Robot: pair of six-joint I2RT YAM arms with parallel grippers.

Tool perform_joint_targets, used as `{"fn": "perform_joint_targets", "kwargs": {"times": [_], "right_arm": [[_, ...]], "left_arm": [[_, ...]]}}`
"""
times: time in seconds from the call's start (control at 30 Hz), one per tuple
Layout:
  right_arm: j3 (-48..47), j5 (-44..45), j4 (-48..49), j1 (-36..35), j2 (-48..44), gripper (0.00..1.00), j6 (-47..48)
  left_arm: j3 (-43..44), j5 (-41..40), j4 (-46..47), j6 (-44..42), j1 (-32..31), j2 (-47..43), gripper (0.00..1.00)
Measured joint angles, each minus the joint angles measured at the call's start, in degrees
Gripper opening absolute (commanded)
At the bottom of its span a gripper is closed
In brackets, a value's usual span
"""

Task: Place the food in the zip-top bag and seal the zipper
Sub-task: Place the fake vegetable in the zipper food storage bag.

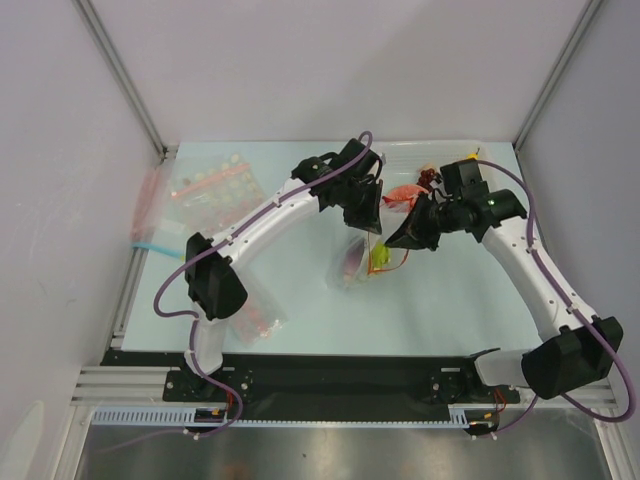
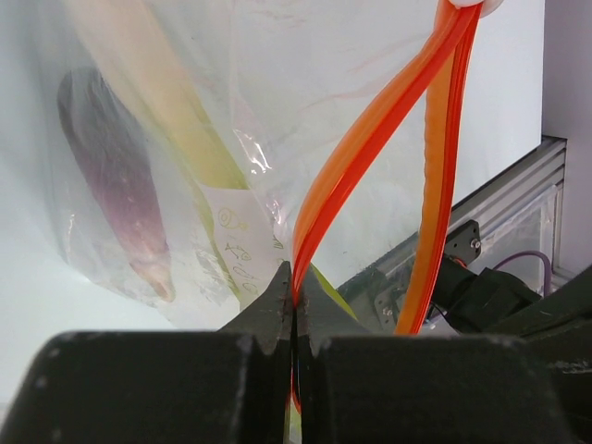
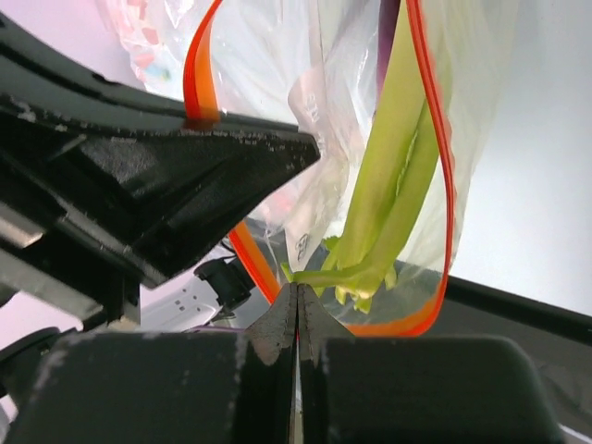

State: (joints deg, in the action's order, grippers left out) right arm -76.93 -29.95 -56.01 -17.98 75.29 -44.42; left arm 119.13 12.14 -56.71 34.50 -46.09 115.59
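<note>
The clear zip-top bag [image 1: 345, 275] hangs above the table between my two grippers. Its red-orange zipper [image 1: 400, 196] stands apart as an open loop. My left gripper [image 1: 366, 207] is shut on one zipper strip [image 2: 370, 129], seen close in the left wrist view [image 2: 296, 277]. My right gripper [image 1: 414, 230] is shut at the scallion's tip, seen close in the right wrist view [image 3: 298, 294]. Inside the bag are the green scallion [image 3: 388, 185] and the dark purple eggplant [image 2: 116, 176], beside the white label [image 2: 236, 245]. The scallion's end sits at the bag mouth.
Clear bags printed with pink-red dots [image 1: 212, 190] lie at the back left, and a bag with a blue strip [image 1: 150, 245] lies at the table's left edge. Another dotted bag [image 1: 258, 316] lies by the left arm's base. White walls enclose the table.
</note>
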Motion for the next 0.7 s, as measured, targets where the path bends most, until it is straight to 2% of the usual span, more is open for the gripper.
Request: {"fn": "perform_joint_targets", "kwargs": {"times": [0.27,0.53,0.57,0.6,0.7], "right_arm": [[0.7,3.4,3.2,-4.3,3.0,0.00,-0.3],[5.4,7.1,5.5,-8.1,3.3,0.00,0.3],[6.1,7.4,5.6,-8.2,3.3,0.03,0.3],[6.6,7.7,5.6,-8.4,3.4,0.14,0.3],[6.6,8.5,5.9,-8.5,3.4,0.29,0.5]], "left_arm": [[1.7,0.7,-0.9,0.3,0.0,0.0,0.00],[3.3,2.3,-1.1,1.8,1.4,0.0,0.00],[3.3,2.5,-1.2,1.9,1.6,0.0,0.00],[3.3,2.6,-1.3,2.0,1.8,0.0,0.00],[3.3,2.7,-1.4,2.0,2.0,0.0,0.00]]}}
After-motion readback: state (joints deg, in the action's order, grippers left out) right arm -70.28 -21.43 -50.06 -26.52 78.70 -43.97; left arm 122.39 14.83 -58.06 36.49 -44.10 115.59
